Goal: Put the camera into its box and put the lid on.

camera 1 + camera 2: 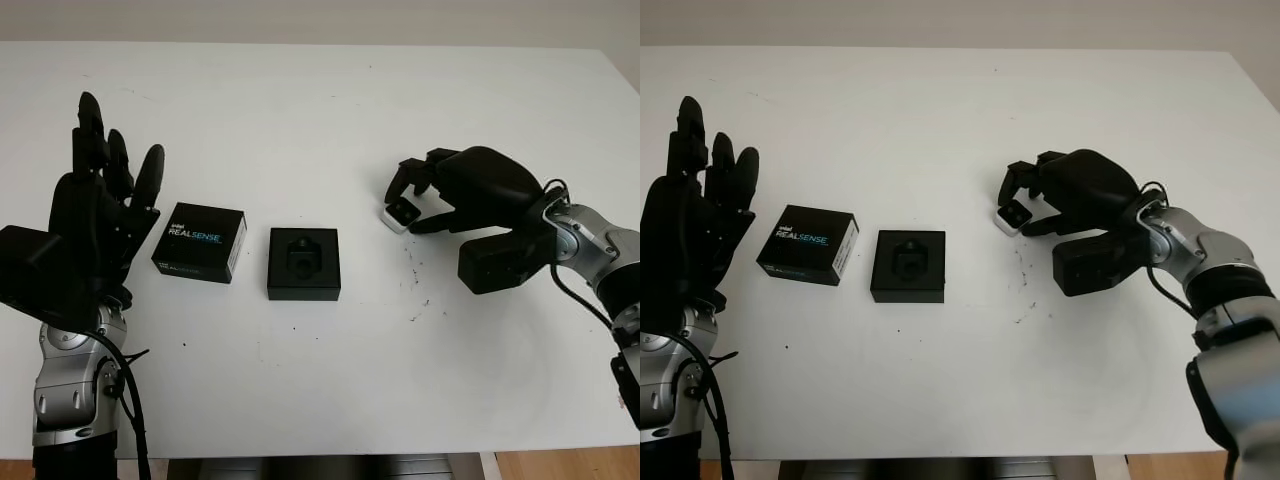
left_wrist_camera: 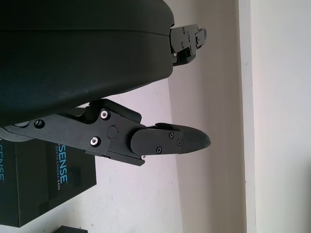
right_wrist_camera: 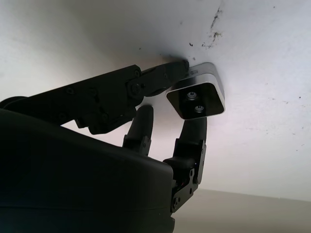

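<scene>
Nothing is packed yet: the right hand (image 1: 425, 195) grasps the camera (image 1: 402, 212) at three o'clock of the open box (image 1: 304, 263), lid (image 1: 199, 243) at nine, left hand (image 1: 95, 215) released.

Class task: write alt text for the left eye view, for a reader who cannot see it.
The right robot hand closes its fingers on a small silver camera on a white table. To its left sit an open black box and its lid; the left robot hand is raised, open, beside the lid.
</scene>
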Tool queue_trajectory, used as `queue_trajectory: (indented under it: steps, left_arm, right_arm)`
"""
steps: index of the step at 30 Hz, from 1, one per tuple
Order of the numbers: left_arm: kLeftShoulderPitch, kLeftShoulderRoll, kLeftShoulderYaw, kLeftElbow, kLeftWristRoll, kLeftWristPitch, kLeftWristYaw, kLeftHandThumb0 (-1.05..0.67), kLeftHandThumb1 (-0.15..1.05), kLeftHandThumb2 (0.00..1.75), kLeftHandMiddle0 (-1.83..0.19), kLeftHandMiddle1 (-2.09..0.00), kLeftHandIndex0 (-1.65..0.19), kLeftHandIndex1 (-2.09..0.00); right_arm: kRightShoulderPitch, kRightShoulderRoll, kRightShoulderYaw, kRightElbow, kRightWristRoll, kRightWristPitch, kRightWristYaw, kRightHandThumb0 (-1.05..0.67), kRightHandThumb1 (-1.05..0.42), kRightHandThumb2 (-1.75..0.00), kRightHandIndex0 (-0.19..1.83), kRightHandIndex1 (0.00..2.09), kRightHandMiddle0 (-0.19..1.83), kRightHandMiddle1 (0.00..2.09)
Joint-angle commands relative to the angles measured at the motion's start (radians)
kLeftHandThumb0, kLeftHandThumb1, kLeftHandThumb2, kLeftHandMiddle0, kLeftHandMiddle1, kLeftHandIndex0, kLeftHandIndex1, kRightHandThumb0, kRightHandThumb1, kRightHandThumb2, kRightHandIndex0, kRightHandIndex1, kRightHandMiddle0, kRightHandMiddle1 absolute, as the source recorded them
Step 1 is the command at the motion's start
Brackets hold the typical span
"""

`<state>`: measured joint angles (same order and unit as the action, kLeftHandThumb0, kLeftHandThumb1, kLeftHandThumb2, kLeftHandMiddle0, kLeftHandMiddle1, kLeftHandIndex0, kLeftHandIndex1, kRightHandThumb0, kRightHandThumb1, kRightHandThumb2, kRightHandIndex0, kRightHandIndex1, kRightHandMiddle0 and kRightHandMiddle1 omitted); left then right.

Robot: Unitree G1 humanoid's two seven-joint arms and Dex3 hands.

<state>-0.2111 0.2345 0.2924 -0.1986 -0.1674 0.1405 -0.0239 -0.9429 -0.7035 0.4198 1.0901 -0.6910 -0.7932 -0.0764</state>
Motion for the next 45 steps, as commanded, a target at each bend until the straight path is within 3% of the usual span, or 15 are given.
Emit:
queue_trajectory:
  steps: [1, 2, 8, 11, 27, 45]
  left_arm:
    - [0.013, 0.000, 0.004, -0.014, 0.000, 0.003, 0.002, -0.44, 1.05, 0.31, 0.11, -0.05, 0.15, -0.05]
    - [0.012, 0.000, 0.004, -0.013, 0.000, 0.003, 0.002, -0.45, 1.05, 0.31, 0.11, -0.06, 0.15, -0.05]
    - [0.013, -0.002, 0.004, -0.015, -0.001, 0.005, 0.004, -0.45, 1.05, 0.30, 0.11, -0.06, 0.15, -0.06]
    - [0.014, -0.001, 0.004, -0.014, -0.004, 0.004, 0.001, -0.45, 1.05, 0.30, 0.11, -0.06, 0.15, -0.05]
    - [0.030, 0.002, 0.006, -0.021, -0.007, 0.004, -0.008, -0.44, 1.05, 0.33, 0.12, -0.05, 0.17, -0.04]
    - [0.039, 0.013, 0.012, -0.021, -0.001, 0.006, -0.020, -0.45, 1.05, 0.32, 0.10, -0.06, 0.16, -0.05]
  right_arm:
    - [0.013, 0.016, -0.011, 0.007, 0.032, 0.025, 0.058, -0.34, -0.99, -0.06, 0.19, 1.23, 0.33, 1.35]
    - [0.015, 0.020, -0.019, 0.005, 0.049, 0.036, 0.082, -0.36, -1.01, -0.06, 0.14, 1.08, 0.30, 1.39]
    - [0.028, 0.039, -0.061, 0.007, 0.127, 0.086, 0.167, -0.41, -1.00, -0.05, 0.28, 0.25, 0.29, 1.45]
    - [0.031, 0.049, -0.078, 0.011, 0.157, 0.104, 0.193, -0.41, -0.99, -0.05, 0.26, 0.14, 0.31, 1.45]
    - [0.086, 0.095, -0.172, -0.041, 0.302, 0.230, 0.345, -0.40, -0.98, -0.05, 0.16, 0.05, 0.29, 1.49]
    - [0.232, 0.177, -0.316, -0.178, 0.508, 0.220, 0.382, -0.47, -1.01, -0.06, 0.15, 0.05, 0.29, 1.52]
